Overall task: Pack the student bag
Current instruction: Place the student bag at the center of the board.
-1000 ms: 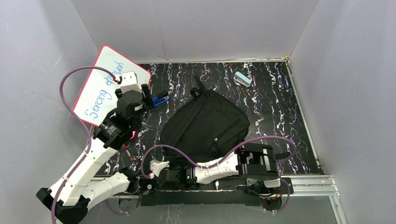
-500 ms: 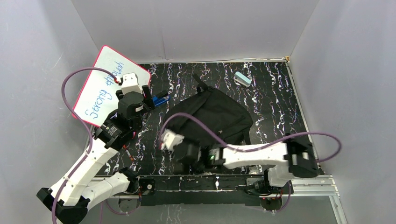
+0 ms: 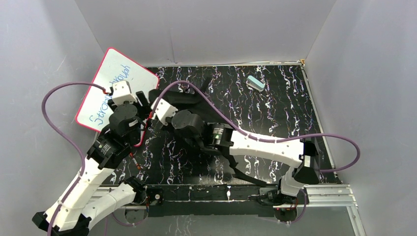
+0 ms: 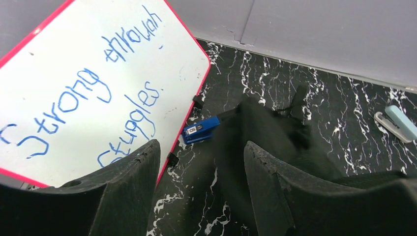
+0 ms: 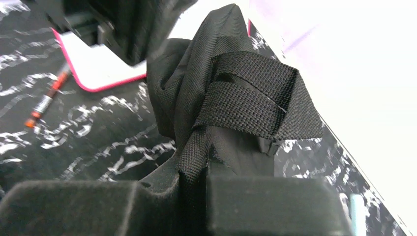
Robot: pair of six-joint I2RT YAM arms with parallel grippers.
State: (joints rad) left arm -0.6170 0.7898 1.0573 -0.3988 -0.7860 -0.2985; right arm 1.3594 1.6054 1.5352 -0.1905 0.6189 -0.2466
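The right hand (image 5: 194, 184) is pressed together on a black webbing strap (image 5: 246, 93) of the student bag (image 4: 275, 137), the strap running down between its two fingers. The left hand (image 4: 201, 162) is spread wide and holds nothing; it hangs over the table (image 3: 285, 113) beside the red-edged whiteboard (image 3: 105, 73).

Compared with a second earlier, the right arm no longer lies low along the bottom of the overhead view but reaches to the upper left of centre. The bag, then flat at centre frame, is now bunched and drawn toward the whiteboard. The left hand sits slightly further left.

In the overhead view the right arm covers most of the bag, so its pocket and zippers cannot be made out, and the left arm hides part of the whiteboard's writing. A small blue object (image 4: 200, 131) lies at the whiteboard's edge, a pale blue one (image 3: 255, 83) lies at upper right, and an orange-tipped marker (image 5: 45, 104) lies on the table. The upper right of the right wrist view is washed out.
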